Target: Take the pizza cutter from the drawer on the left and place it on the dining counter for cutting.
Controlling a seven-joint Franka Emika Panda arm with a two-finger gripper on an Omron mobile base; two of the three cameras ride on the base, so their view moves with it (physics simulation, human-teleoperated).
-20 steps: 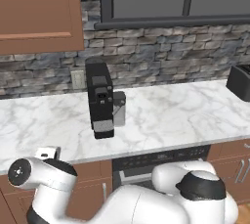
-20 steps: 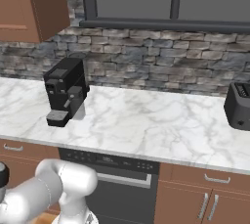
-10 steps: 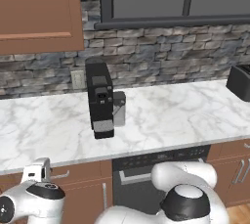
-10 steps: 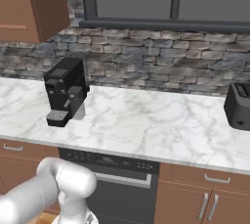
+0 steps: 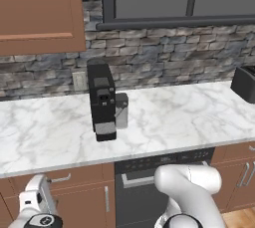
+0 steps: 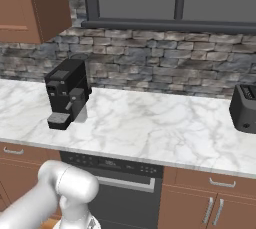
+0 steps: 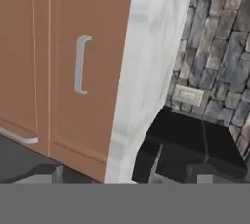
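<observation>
The drawer [image 5: 84, 174] is a shallow reddish-brown front with a small silver handle, under the marble worktop left of the black dishwasher. It is shut, and the right base view has it at the far left [image 6: 35, 154]. In the rolled hand view the drawer [image 7: 102, 96] stands upright, its curved handle [image 7: 82, 65] straight ahead and some way off. My gripper [image 7: 124, 178] is open, with nothing between its fingertips. My white hand [image 5: 36, 203] hangs in front of the left part of the drawer. The pizza cutter is hidden. The dining counter is out of view.
A black coffee machine [image 5: 102, 100] stands on the marble worktop [image 5: 179, 117] above the drawer. A black toaster [image 6: 244, 107] sits at the right end. The dishwasher [image 6: 115, 173] lies right of the drawer, and a cabinet door [image 7: 24, 71] with its own handle lies below it.
My arm has sunk lower and the hand has dropped toward the bottom left of the left base view. The kitchen itself has not moved and the jaws stay open.
</observation>
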